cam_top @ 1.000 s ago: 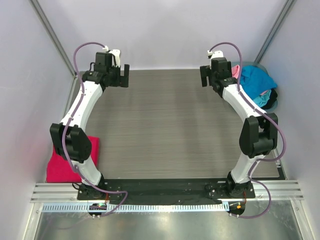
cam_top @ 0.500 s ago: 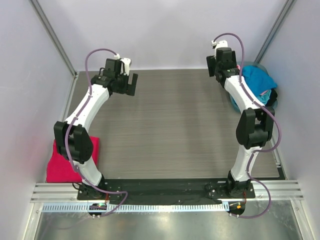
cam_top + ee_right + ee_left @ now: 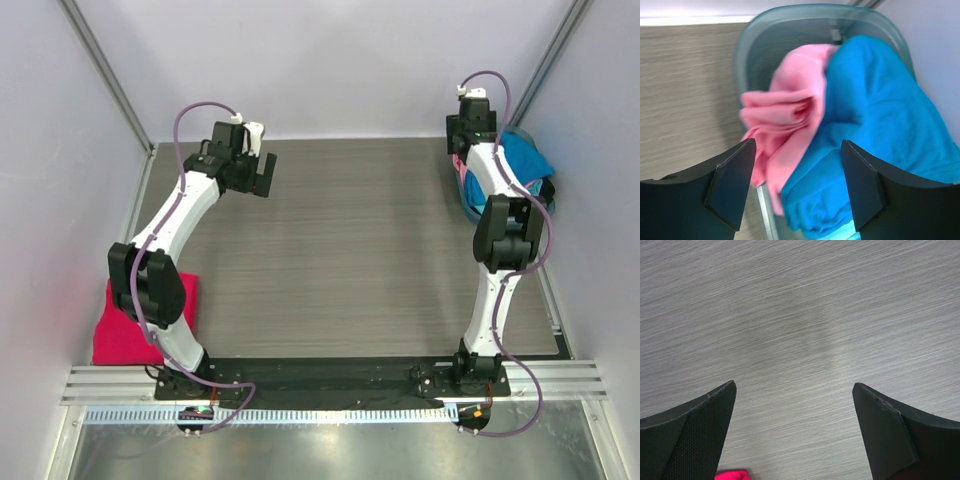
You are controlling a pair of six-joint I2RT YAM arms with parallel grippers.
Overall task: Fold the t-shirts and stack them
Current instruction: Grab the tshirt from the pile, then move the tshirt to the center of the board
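A light pink t-shirt (image 3: 785, 120) lies crumpled in a grey-teal tub (image 3: 790, 15), spilling over its left rim beside a blue t-shirt (image 3: 880, 110). My right gripper (image 3: 798, 144) hangs open just above them, straddling the seam between pink and blue, with nothing in its jaws. From above, the right gripper (image 3: 463, 148) sits at the tub's left rim, with pink (image 3: 458, 166) and blue (image 3: 520, 160) cloth showing. A folded crimson-magenta t-shirt (image 3: 120, 335) lies at the near left. My left gripper (image 3: 263, 175) is open over bare table (image 3: 800, 315).
The tub (image 3: 472, 205) stands in the far right corner against the side wall. A turquoise bit of cloth (image 3: 528, 198) shows under the blue one. A crimson corner (image 3: 732, 474) peeks in at the bottom of the left wrist view. Walls close in the table on three sides.
My right arm has swung back and to the right, from over the table to above the tub. My left arm shifted a little right earlier and now holds still.
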